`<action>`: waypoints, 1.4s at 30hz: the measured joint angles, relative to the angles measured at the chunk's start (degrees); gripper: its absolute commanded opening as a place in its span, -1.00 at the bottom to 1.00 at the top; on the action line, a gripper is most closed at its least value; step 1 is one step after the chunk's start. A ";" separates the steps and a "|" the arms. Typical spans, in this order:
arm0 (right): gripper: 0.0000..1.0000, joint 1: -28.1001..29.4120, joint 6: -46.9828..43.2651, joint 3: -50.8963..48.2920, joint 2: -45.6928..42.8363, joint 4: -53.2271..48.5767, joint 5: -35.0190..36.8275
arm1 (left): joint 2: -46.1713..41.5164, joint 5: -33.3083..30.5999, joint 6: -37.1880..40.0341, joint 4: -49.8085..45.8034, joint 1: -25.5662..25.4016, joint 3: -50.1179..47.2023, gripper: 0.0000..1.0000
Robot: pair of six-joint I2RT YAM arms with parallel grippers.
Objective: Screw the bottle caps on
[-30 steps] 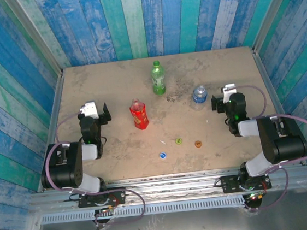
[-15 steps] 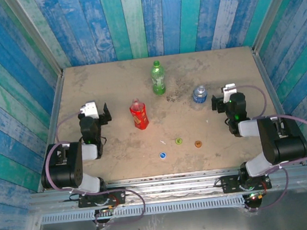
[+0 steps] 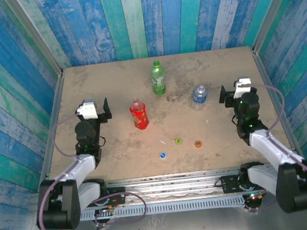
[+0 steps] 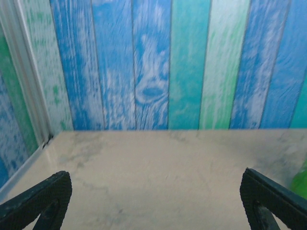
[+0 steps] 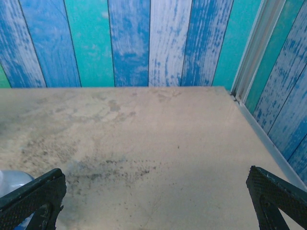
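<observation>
Bottles cut by picture edges
We catch a blurred sliver of the green bottle (image 4: pixel 302 184) and one corner of the clear bottle (image 5: pixel 12 181).

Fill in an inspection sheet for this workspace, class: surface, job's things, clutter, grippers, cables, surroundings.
Surface: tan table, smudged with dark marks.
Job's things: green bottle, red bottle and clear bottle stand upright; blue cap, yellow-green cap and orange cap lie loose nearer the arms.
Clutter: nothing seen.
Grippers: left gripper and right gripper open, empty.
Cables: a purple cable loops beside each arm.
Surroundings: blue-and-green plank walls.
</observation>
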 measured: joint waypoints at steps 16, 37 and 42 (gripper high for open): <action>1.00 30.97 -3.06 31.50 3.19 -35.15 -6.14 | -21.62 1.73 1.46 -9.94 -20.22 -8.59 0.88; 0.46 46.80 -0.20 55.12 37.29 -39.78 -13.84 | -15.47 11.76 1.44 -8.76 -21.57 -10.62 0.88; 0.29 46.77 -0.07 58.38 41.59 -39.80 -13.94 | -15.30 11.96 1.44 -8.50 -21.57 -10.62 0.87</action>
